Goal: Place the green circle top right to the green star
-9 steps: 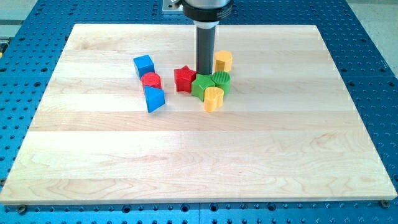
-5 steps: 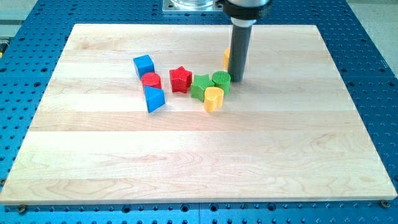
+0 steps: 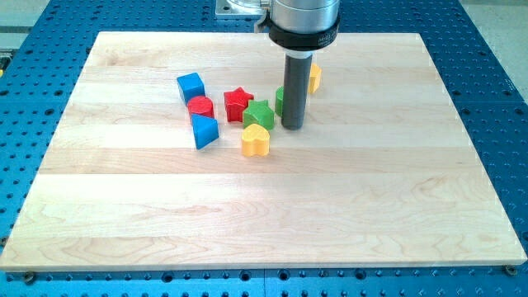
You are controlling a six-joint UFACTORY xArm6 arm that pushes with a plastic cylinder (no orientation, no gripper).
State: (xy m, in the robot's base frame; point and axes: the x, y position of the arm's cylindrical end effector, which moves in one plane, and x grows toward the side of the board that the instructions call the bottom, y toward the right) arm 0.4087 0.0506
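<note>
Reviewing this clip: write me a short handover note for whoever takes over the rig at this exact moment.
My tip: down on the wooden board, just right of the green circle block, which the rod partly hides, and right of the green star block.
Job things: the green circle sits at the star's upper right, close beside it; whether they touch I cannot tell.
Nearby: yellow heart block below the star, red star block to its left, a yellow block behind the rod.
Done: placement looks roughly achieved.
Left: lift clear and confirm the circle's position.
</note>
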